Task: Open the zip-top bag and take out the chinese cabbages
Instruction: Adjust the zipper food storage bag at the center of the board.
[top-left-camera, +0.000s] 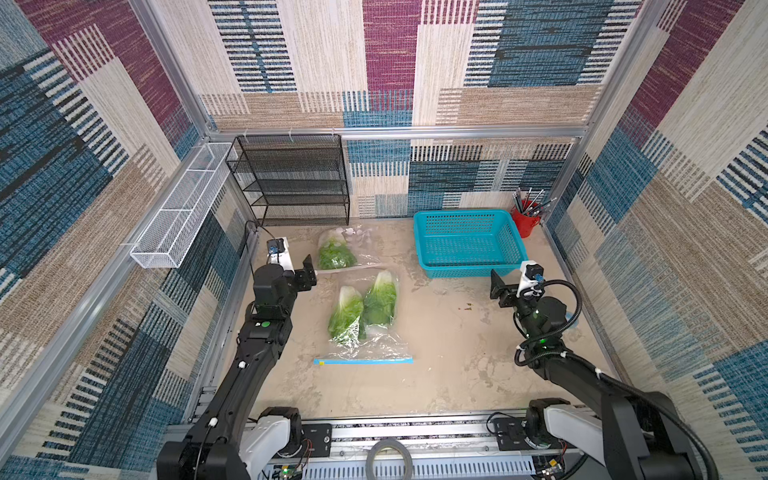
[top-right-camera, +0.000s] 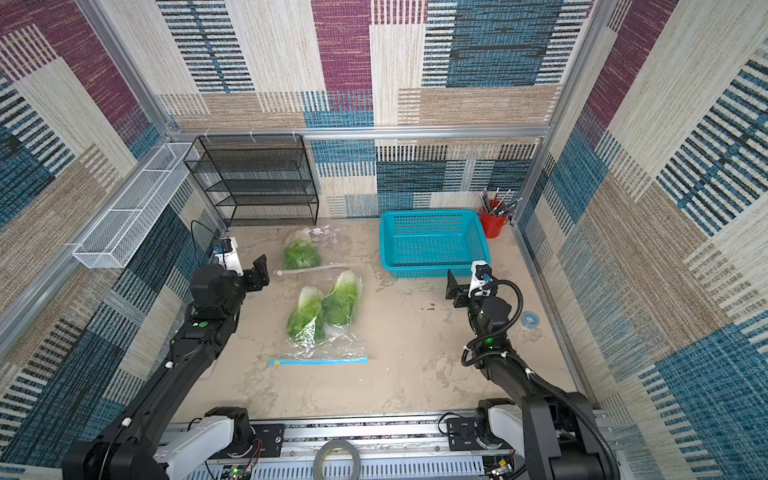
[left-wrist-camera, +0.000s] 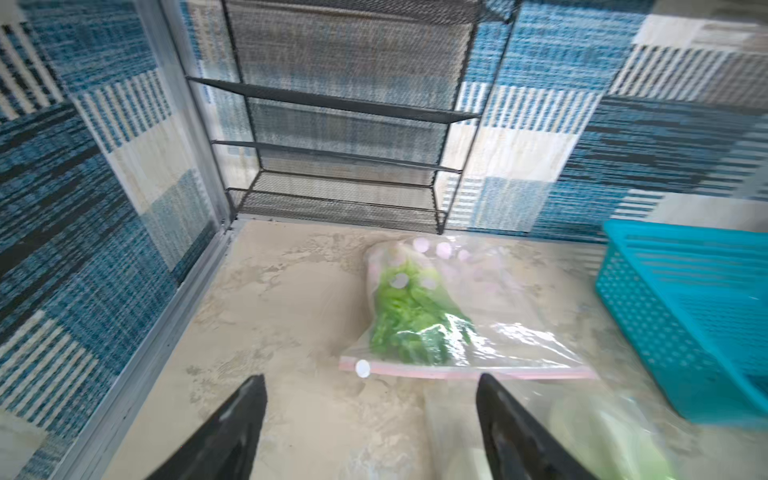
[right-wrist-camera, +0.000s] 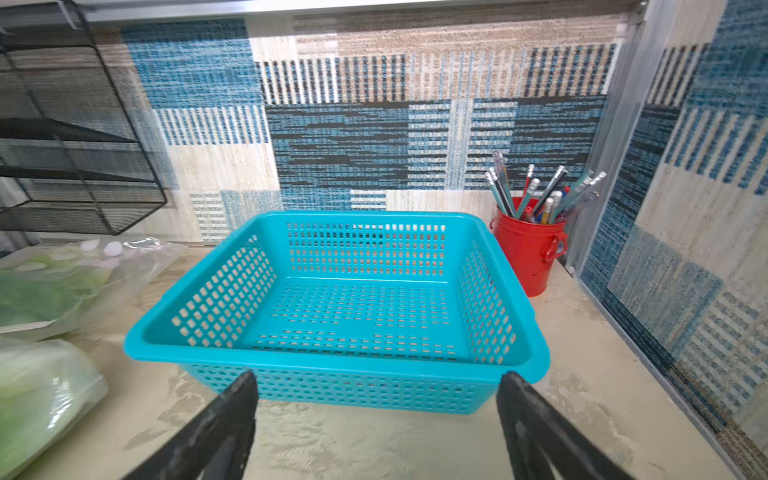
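Currently listed: bag (top-left-camera: 388, 347) with blue zip strip (top-left-camera: 363, 361), flat on the desk (top-left-camera: 449, 332) nearer the robot than the basket (top-left-camera: 465, 215), two cabbages (top-left-camera: 380, 303) inside; second bag (top-left-camera: 365, 243) with pink strip (left-wrist-camera: 478, 373), beside the basket, third cabbage (top-left-camera: 336, 252) inside; left hand (top-left-camera: 309, 270) and right hand (top-left-camera: 496, 284) both spread apart, empty, above the desk. Advice, as judged: pin a bag corner with one hand, pinch the slider (top-left-camera: 321, 362) with the other, draw along the strip, not upward. Unclear: whether either seal is fully shut; the nearer bag is blurred and cut off in wrist views.
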